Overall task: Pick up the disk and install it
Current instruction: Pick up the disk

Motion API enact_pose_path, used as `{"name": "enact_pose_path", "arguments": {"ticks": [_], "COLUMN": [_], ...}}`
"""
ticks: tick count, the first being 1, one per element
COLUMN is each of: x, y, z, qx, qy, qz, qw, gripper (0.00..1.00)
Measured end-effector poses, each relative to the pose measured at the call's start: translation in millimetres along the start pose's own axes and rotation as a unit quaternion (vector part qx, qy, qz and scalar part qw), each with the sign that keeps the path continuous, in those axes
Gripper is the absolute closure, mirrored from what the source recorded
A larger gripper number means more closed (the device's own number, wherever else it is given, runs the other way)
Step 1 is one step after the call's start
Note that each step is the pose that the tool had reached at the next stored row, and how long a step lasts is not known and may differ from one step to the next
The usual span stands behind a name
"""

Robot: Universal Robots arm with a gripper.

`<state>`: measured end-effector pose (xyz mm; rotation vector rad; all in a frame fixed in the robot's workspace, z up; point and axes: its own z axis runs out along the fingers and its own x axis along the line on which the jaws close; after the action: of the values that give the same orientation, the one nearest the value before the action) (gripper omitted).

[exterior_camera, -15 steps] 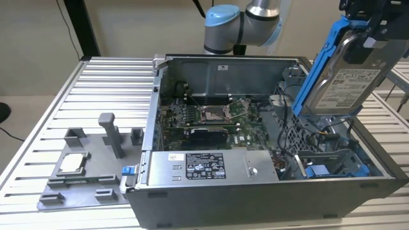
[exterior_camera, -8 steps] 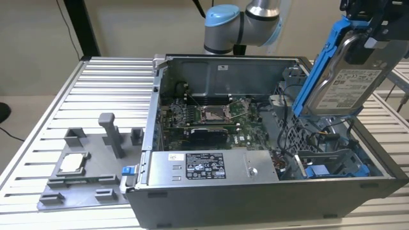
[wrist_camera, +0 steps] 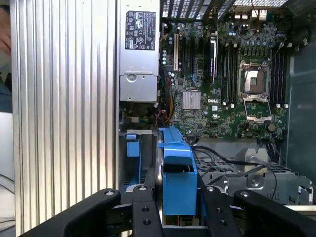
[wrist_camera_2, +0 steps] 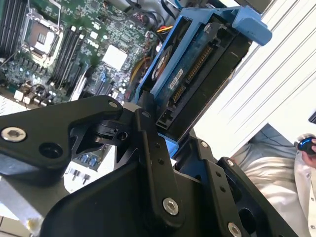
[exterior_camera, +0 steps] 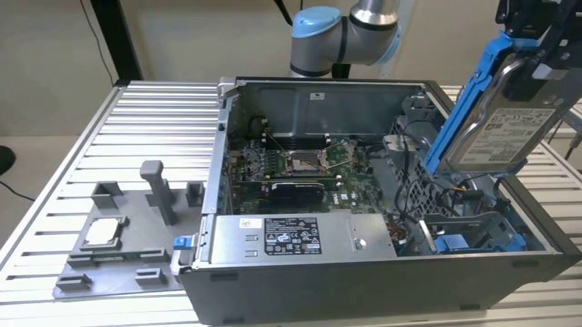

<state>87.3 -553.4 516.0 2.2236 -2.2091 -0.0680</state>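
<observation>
The disk (exterior_camera: pixel 495 129), tilted near upright, hangs at two o'clock in the exterior view, above the drive bay (exterior_camera: pixel 473 231) of the open case (exterior_camera: pixel 364 272). The tool (exterior_camera: pixel 532 65) is closed on its upper end; in both wrist views the fingers (wrist_camera: pixel 143 207) press its blue frame. The motherboard (exterior_camera: pixel 300 163) lies at nine o'clock from the disk. A grey tray (exterior_camera: pixel 118 269) sits on the worktop (exterior_camera: pixel 155 122) at eight o'clock.

Reaches from a grey-and-blue arm joint (exterior_camera: pixel 345 30) at the rear, carries the gripper (exterior_camera: pixel 535 71) high at the exterior view's right, and clamps the disk (exterior_camera: pixel 505 136), on edge and tilted, between black fingers (wrist_camera: pixel 143 210) closed on either side.
</observation>
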Motion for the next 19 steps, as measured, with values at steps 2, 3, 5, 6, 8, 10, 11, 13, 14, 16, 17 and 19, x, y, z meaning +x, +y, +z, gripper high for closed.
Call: {"name": "enact_pose_path", "arguments": {"ticks": [2, 3, 5, 6, 8, 10, 11, 13, 14, 16, 17, 19], "x": [7.5, 11.5, 19.5, 22.8, 26.1, 27.3, 27.8, 28.2, 28.2, 28.3, 28.4, 28.5], "y": [-1.3, -1.9, -3.0, -3.7, -4.6, -5.7, -6.2, -7.5, -8.2, -9.5, -10.2, -12.0], "z": [1.1, 1.6, 2.9, 3.8, 6.2, 8.8, 10.0, 13.3, 15.1, 18.7, 20.5, 24.1], "qx": [0.0, 0.0, 0.0, 0.0, 0.0, 0.0, 0.0, 0.0, 0.0, 0.0, 0.0, 0.0], "qy": [0.0001, 0.0001, 0.0, 0.0, 0.0, 0.0, 0.0001, 0.0002, 0.0002, 0.0002, 0.0003, 0.0004], "qz": [0.0, 0.0, 0.0, 0.0, 0.0, 0.0, 0.0, 0.0, 0.0, 0.0, 0.0, 0.0], "qw": [1.0, 1.0, 1.0, 1.0, 1.0, 1.0, 1.0, 1.0, 1.0, 1.0, 1.0, 1.0], "gripper": [1.0, 1.0, 1.0, 1.0, 1.0, 1.0, 1.0, 1.0, 1.0, 1.0, 1.0, 1.0]}}
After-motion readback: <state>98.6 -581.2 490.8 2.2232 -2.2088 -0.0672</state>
